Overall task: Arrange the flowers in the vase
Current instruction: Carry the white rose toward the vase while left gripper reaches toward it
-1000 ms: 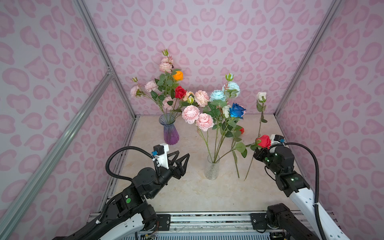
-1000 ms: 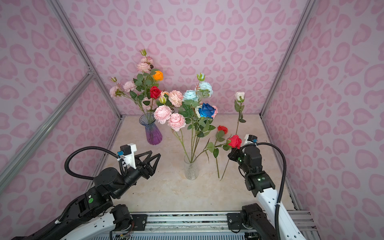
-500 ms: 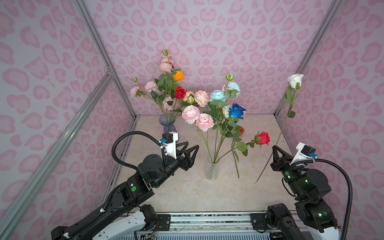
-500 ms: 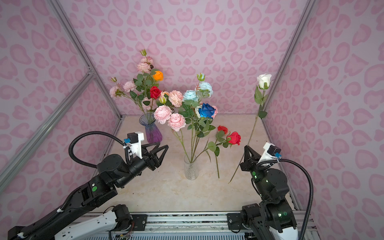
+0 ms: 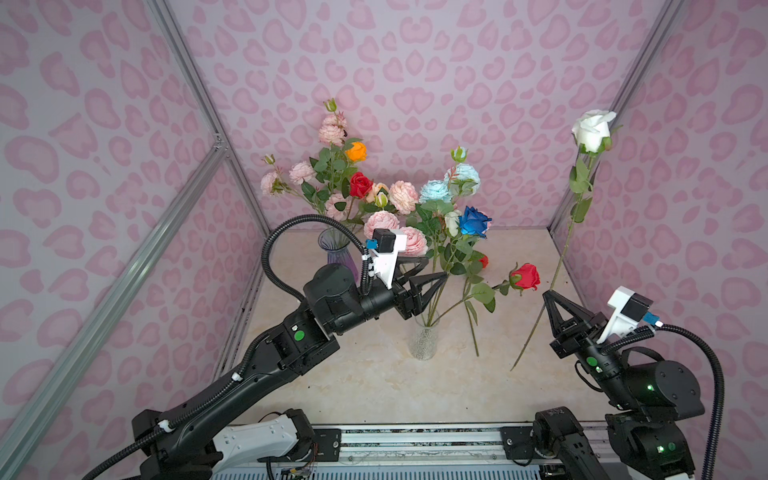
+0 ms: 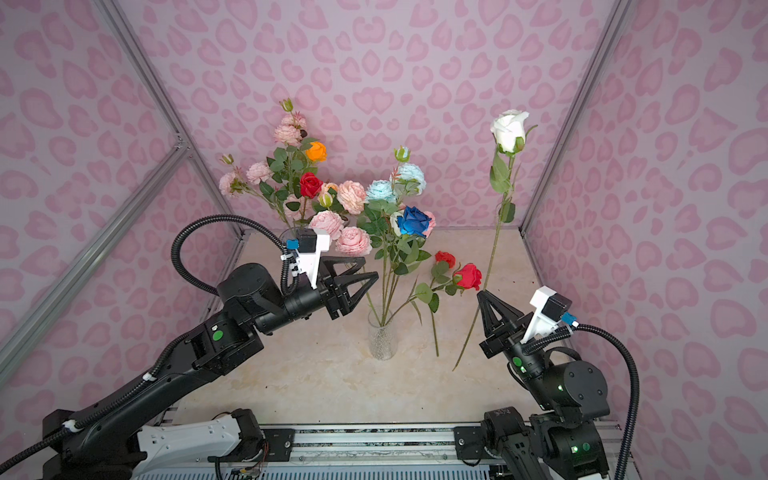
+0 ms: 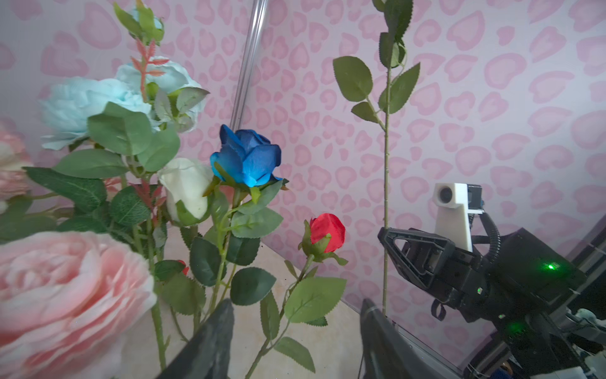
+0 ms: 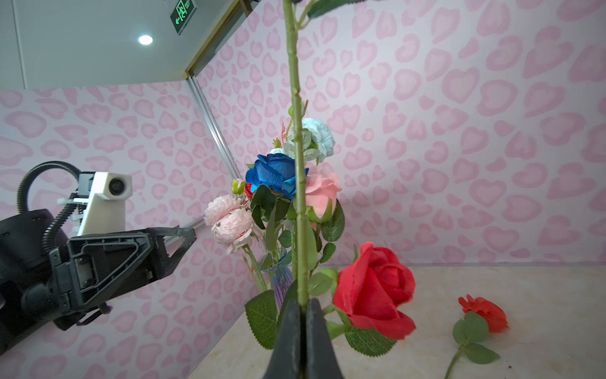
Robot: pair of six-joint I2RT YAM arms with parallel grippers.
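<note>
In both top views my right gripper [image 5: 548, 296] [image 6: 482, 296] is shut on the long stem of a white rose [image 5: 592, 129] [image 6: 508, 126], held tilted near the right wall with the stem's end well above the table. The right wrist view shows the jaws [image 8: 301, 306] pinched on that green stem. A clear vase [image 5: 424, 343] [image 6: 382, 340] in the middle holds pink, light-blue, blue and red flowers [image 5: 473, 220]. My left gripper [image 5: 432, 277] [image 6: 368, 272] [image 7: 295, 331] is open beside their stems, holding nothing. A red rose [image 5: 525, 276] [image 7: 328, 231] leans right from that vase.
A purple vase [image 5: 334, 253] at the back left holds pink, orange and red blooms [image 5: 357, 151]. A small red flower [image 8: 485, 311] [image 6: 445, 258] lies on the table right of the clear vase. Pink patterned walls [image 5: 685, 208] close in on three sides.
The right gripper has drawn back to the right and tilted, lifting the white rose higher beside the right wall. The left gripper has moved up and right to the clear vase's stems.
</note>
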